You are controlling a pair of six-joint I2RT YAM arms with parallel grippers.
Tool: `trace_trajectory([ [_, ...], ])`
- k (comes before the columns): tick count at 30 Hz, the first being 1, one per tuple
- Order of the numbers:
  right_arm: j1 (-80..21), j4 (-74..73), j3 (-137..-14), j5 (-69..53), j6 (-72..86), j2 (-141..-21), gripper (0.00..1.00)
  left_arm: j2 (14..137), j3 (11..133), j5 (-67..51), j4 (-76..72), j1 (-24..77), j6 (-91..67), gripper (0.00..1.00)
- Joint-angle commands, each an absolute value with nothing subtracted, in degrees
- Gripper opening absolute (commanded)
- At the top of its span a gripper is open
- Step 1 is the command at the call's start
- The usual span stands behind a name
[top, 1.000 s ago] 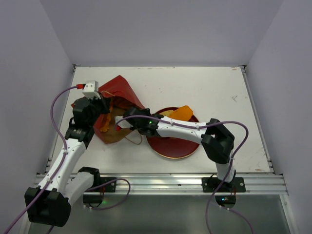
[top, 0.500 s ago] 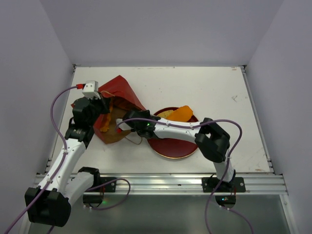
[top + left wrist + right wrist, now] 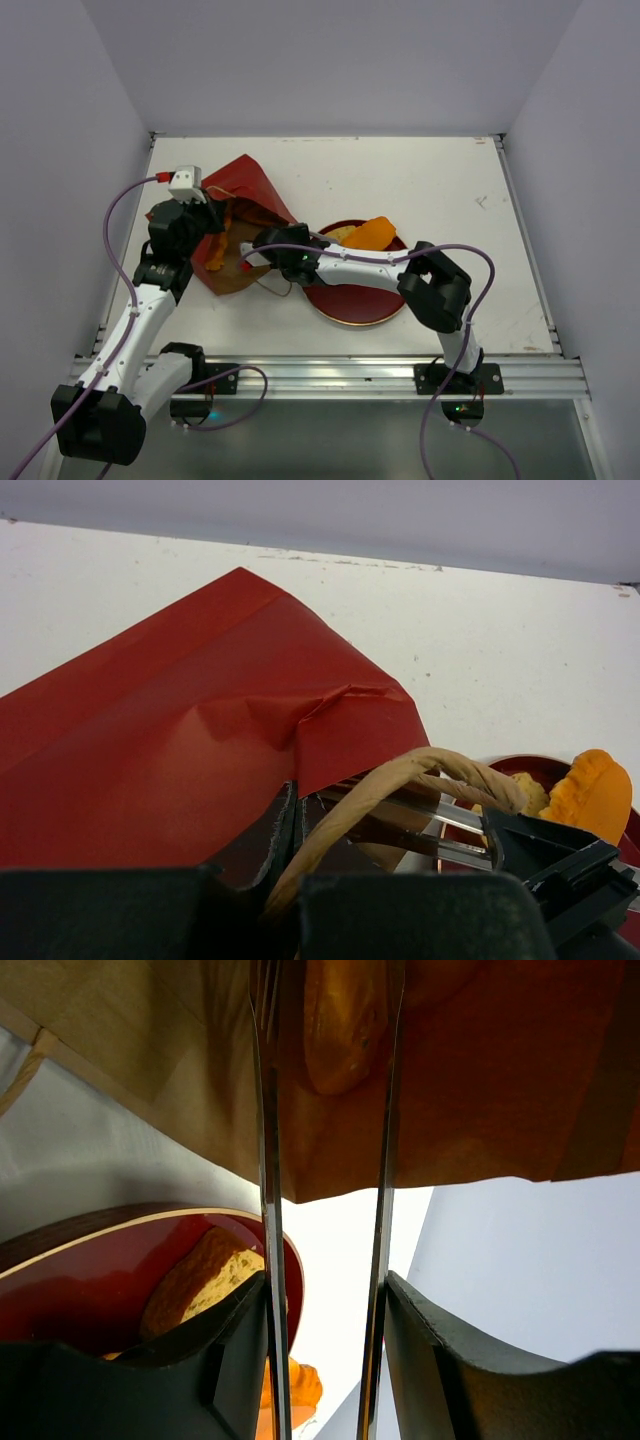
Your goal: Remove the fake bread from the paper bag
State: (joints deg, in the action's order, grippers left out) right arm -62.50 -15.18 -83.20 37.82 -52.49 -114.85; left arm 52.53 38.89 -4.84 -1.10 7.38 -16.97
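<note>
Paper bag (image 3: 245, 185) lies on its side on the table (image 3: 430, 180), mouth facing the red plate (image 3: 350, 302), which sits just beside that mouth. Left tool (image 3: 285, 845) is clenched on the bag's upper mouth edge, next to the cord handle (image 3: 400, 775). It looks placed to prop the mouth open and stop the bag sliding.

Right tool (image 3: 245, 258) is inside the bag's mouth, jaws apart, nothing gripped. Golden loaf (image 3: 340, 1020) sits deeper in the bag on the kraft lining, lined up between the two thin fingers (image 3: 268, 1110). A gap shows on one side, so no contact yet as far as I can tell.

Outside the bag, an orange loaf (image 3: 372, 233) and a paler piece (image 3: 340, 234) are already on the plate.

Judgement: mid-task, reach step. Next move is to push slightly deeper, close on the golden loaf and draw it out of the bag. Risk: the thin fingers snag the lining or drag the bag.
</note>
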Motion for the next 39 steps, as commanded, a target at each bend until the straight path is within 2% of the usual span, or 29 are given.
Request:
trace_trajectory([
  [1,-62.14,-11.17,-82.88,40.87,-53.79,-113.29,0.5,51.77,40.52,-5.98,-4.48,6.77,-18.02,0.0],
  [31,-61.88,-6.5,-82.18,45.61,-57.13,-115.31,0.5,51.59,40.34,-6.33,-4.66,6.42,-18.19,0.0],
  [36,-61.79,-6.33,-82.62,46.4,-57.39,-116.98,0.45,51.5,40.34,-6.24,-4.57,6.42,-18.19,0.0],
  [39,-61.79,-6.42,-82.71,46.49,-57.31,-117.16,0.36,51.5,40.34,-6.33,-4.57,6.42,-18.28,0.0],
])
